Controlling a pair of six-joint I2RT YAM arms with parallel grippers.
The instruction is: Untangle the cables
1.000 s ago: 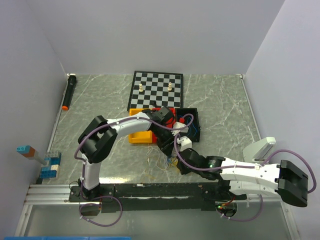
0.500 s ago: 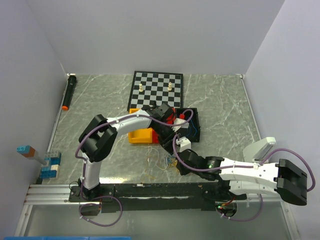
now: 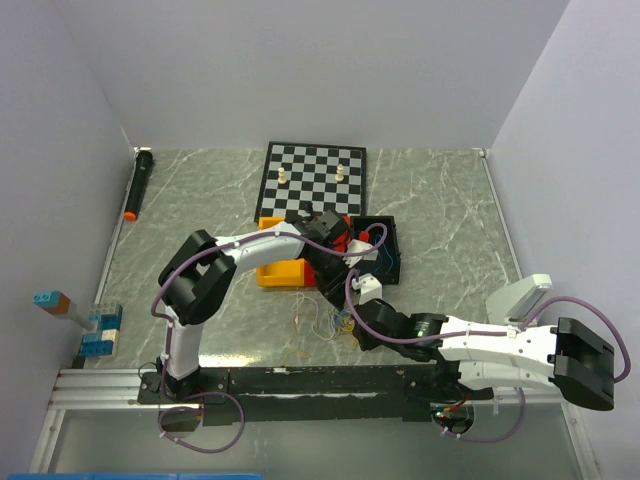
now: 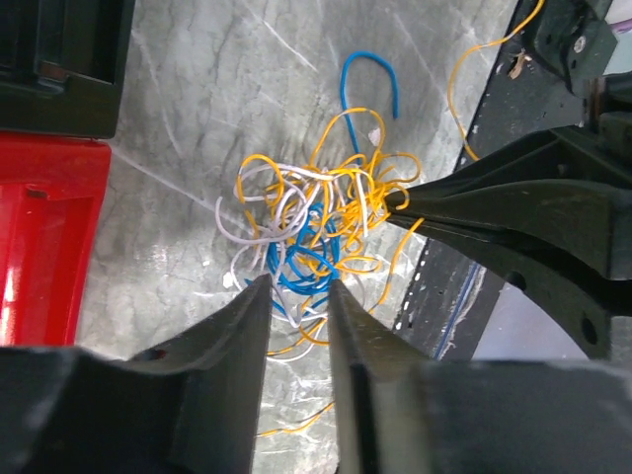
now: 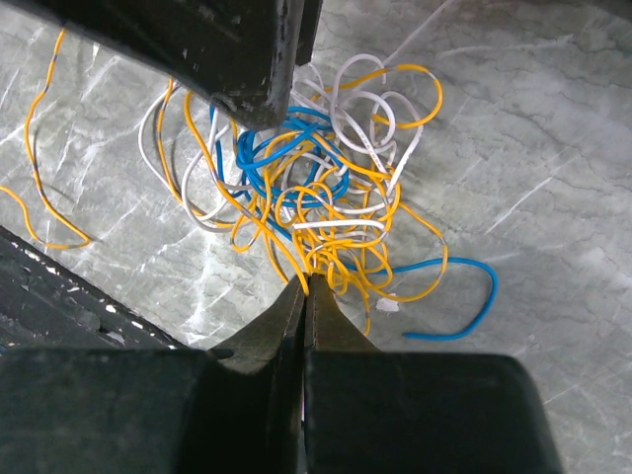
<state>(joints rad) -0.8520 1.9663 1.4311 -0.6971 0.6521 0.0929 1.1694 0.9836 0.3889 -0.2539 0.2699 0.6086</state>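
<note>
The cables point(image 3: 322, 322) lie as one tangle of thin blue, orange-yellow and whitish wires on the marble table, in front of the arm bases. In the left wrist view the tangle point(image 4: 316, 222) lies just beyond my fingertips. My left gripper point(image 4: 296, 288) is open above its near edge, with blue loops showing in the gap. My right gripper point(image 5: 306, 284) is shut on an orange-yellow cable point(image 5: 296, 247) at the edge of the tangle point(image 5: 316, 188). It shows as a dark wedge point(image 4: 395, 200) in the left wrist view. One blue cable end point(image 5: 464, 296) trails out to the side.
A chessboard point(image 3: 313, 178) with two pieces lies at the back. A black tray point(image 3: 388, 245), a red part point(image 3: 347, 232) and an orange box point(image 3: 280, 272) sit just behind the tangle. A black marker point(image 3: 137, 185) and blue blocks point(image 3: 100, 330) are at the left. A black rail point(image 3: 300, 380) runs along the near edge.
The left wrist has shifted a little toward the back. The right arm has barely moved. The tangle lies in the same place.
</note>
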